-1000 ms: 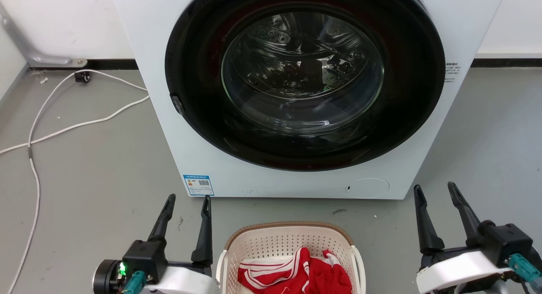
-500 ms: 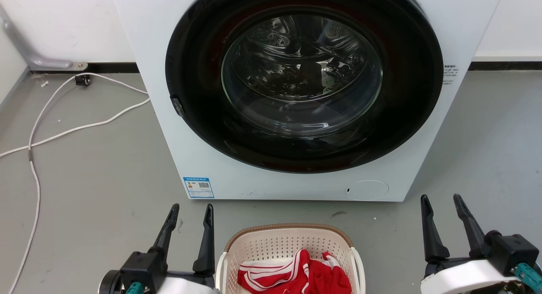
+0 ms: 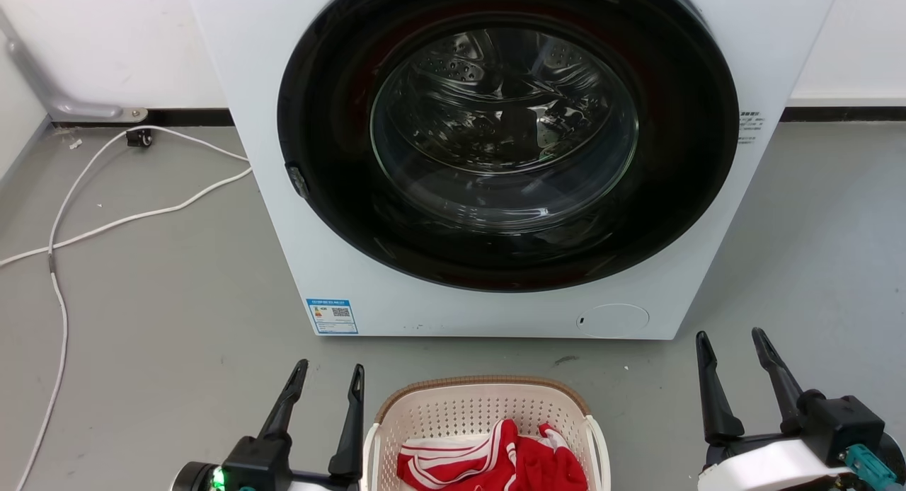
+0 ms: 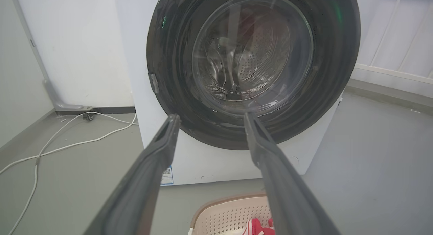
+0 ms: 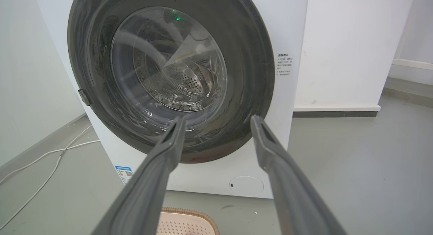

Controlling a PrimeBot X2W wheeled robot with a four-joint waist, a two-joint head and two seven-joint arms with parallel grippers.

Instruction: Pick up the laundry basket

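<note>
Ahead of both grippers you had the white front-loading washing machine with its round, dark-rimmed glass door. The cream perforated plastic laundry basket, brown woven-look rim, sat just right of your left gripper and well left of your right gripper. Both grippers had their fingers spread and empty. A red, white-striped garment lay inside the basket.

Cream plastic laundry basket standing upright at the bottom centre of the head view, near part cut off by the frame's lower edge. Rounded corners, perforated walls, brown woven-look rim along the far side, white handle on each side. Open top, red cloth with white stripes heaped inside. Far rim also at the bottom edge of both wrist views
</note>
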